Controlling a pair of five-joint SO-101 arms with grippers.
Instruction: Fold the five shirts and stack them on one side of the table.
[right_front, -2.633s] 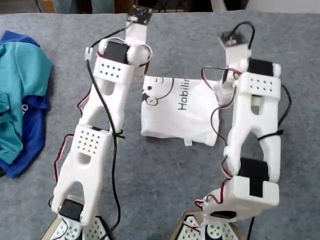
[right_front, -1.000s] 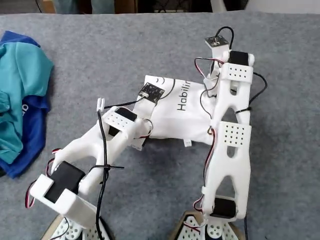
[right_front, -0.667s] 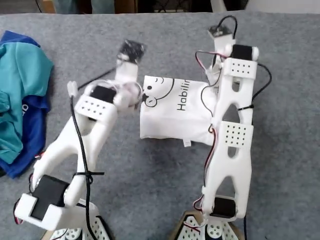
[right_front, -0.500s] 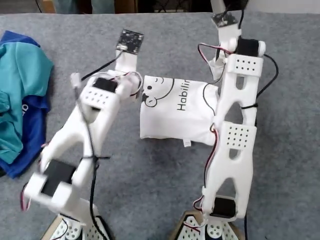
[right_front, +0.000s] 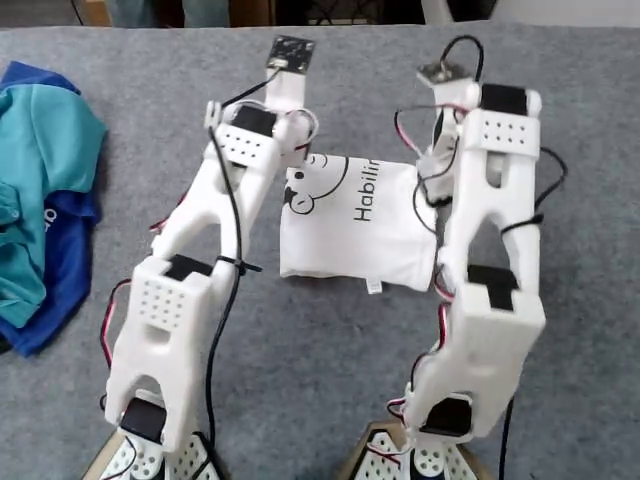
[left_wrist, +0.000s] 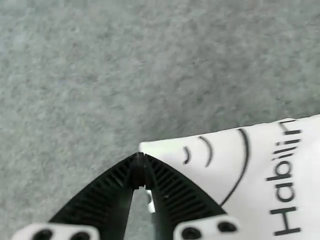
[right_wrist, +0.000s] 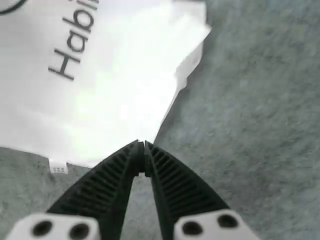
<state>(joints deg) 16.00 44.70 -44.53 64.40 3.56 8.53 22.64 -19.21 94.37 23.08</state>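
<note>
As far as can be judged, the task is at an early stage: one shirt appears folded and none stacked.

1. Counter (right_front: 330, 370): grey, felt-like; all items below are carried on it.
2. Teal shirt (right_front: 40, 170): unfolded, heaped at the counter's edge on the left arm's side, laid over item 3.
3. Blue shirt (right_front: 55, 290): unfolded, crumpled beneath item 2. Whether further shirts are buried in this heap cannot be told.
4. White shirt (right_front: 350, 225): folded to a compact rectangle, placed mid-counter between the two arms, well apart from the heap. Transfer to a stacking side is judged outstanding.
5. Left pincer (left_wrist: 140, 170): jaws brought together, tips set at one far corner of the white shirt.
6. Right pincer (right_wrist: 141, 150): jaws likewise closed, tips held over the shirt's side edge; no cloth is seen clamped.
</note>
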